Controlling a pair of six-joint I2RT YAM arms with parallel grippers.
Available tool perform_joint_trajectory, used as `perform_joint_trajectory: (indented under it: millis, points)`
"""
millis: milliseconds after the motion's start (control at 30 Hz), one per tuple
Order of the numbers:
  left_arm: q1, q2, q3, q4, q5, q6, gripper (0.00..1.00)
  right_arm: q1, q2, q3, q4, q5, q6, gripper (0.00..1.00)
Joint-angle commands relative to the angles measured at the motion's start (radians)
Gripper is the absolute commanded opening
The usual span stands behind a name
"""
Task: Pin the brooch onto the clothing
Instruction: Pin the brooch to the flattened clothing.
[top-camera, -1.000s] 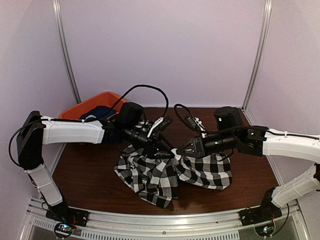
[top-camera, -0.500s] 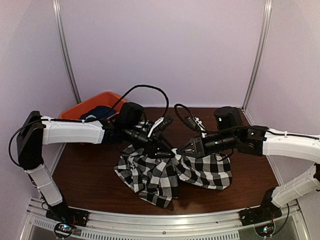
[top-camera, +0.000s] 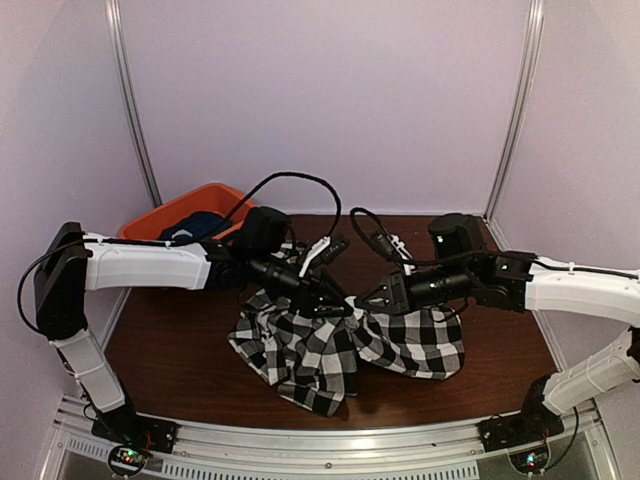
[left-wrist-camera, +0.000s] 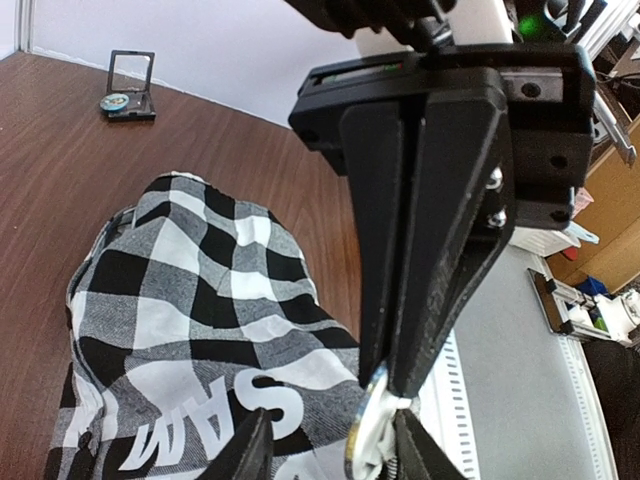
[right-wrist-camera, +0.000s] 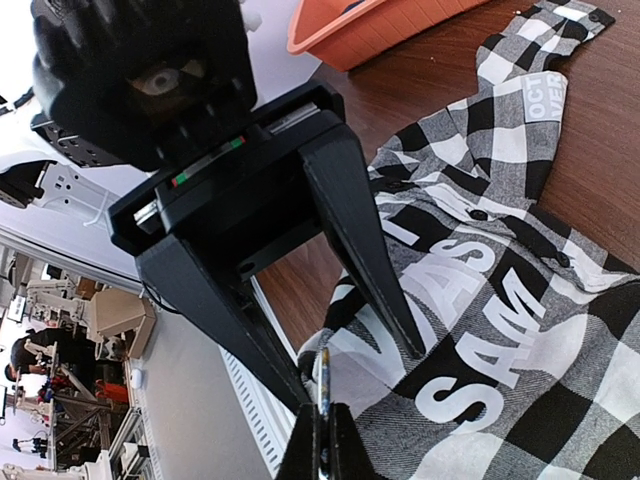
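Not pinned yet. Brooch (left-wrist-camera: 365, 440) up in the air, pinched edge-on in the clenched right gripper (left-wrist-camera: 390, 372), just above the lettered panel of the shirt (top-camera: 320, 350). Flanked by the 2 spread fingers of the released left gripper (right-wrist-camera: 358, 377), grasping nothing. Shirt crumpled mid-table (top-camera: 170, 350). Looks like everything remains: piercing the cloth, closing the clasp. Farther off, an orange bin (right-wrist-camera: 400, 25).

- Top view: soft, even light; the brown table (top-camera: 170, 350) looks dim, with faint shadow beside the clothing (top-camera: 320, 355) and pale glare on the front rail (top-camera: 330, 440)
- Left wrist view: crisp checks, bright glint on the brooch (left-wrist-camera: 360, 440)
- Right wrist view: room beyond the table's edge blown out, blurred
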Motion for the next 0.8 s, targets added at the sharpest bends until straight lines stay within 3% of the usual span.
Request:
perform_joint_trajectory:
  millis: [0, 200, 500, 767]
  points:
    - [-0.004, 0.047, 0.024, -0.057, -0.136, 0.028, 0.41, 0.01, -0.021, 0.014, 0.073, -0.053, 0.006, 0.0]
    - [-0.005, 0.045, 0.021, -0.044, -0.143, 0.018, 0.41, 0.01, -0.022, 0.01, 0.076, -0.054, 0.005, 0.0]
    - [-0.001, 0.013, 0.012, -0.026, -0.049, 0.068, 0.53, 0.009, -0.026, 0.012, 0.059, -0.047, -0.004, 0.0]
    - [0.006, 0.0, 0.002, -0.017, -0.031, 0.08, 0.49, 0.009, -0.027, 0.024, 0.045, -0.045, -0.007, 0.0]
